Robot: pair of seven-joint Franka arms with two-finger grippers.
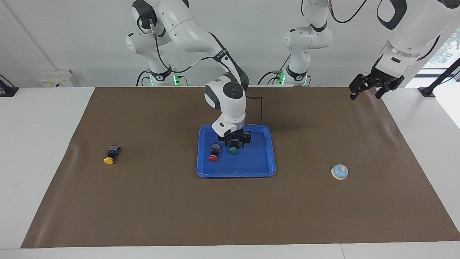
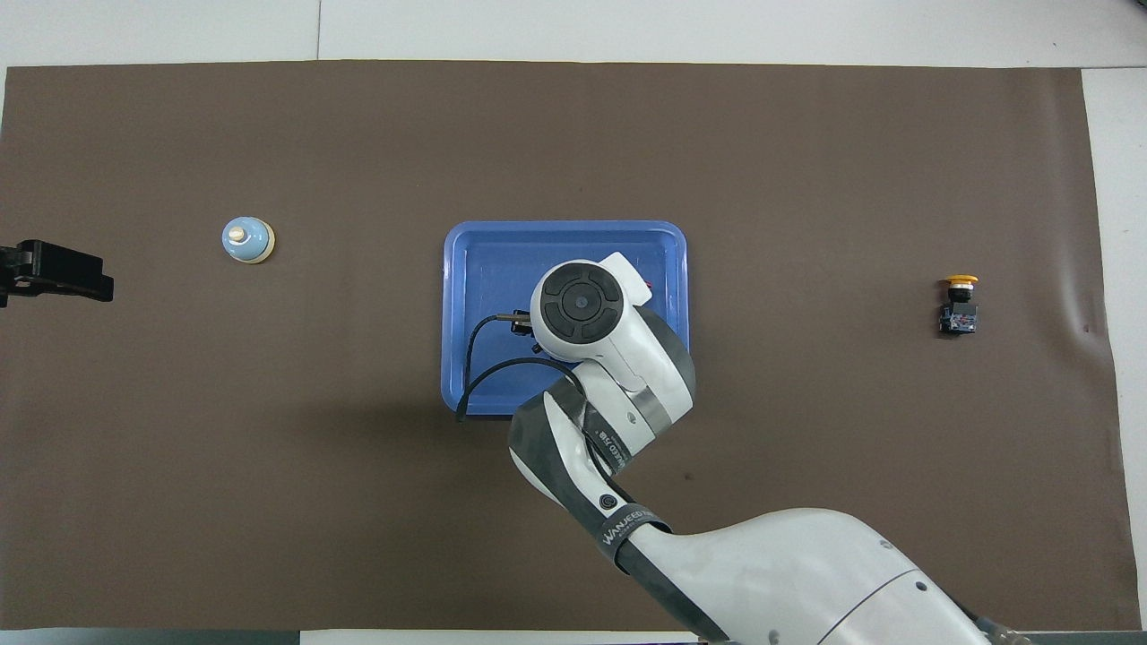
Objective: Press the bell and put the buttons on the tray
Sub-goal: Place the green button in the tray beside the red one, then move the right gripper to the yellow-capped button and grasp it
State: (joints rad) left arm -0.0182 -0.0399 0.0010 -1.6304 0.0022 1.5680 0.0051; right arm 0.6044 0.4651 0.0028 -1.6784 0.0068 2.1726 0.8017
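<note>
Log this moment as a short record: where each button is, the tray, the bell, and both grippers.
red button: in the tray
green button: in the tray, beside the red one, under the right gripper
yellow button: on the mat, toward the right arm's end
bell: on the mat, toward the left arm's end
right gripper: open, just above the green button
left gripper: waits, raised over the mat's edge
</note>
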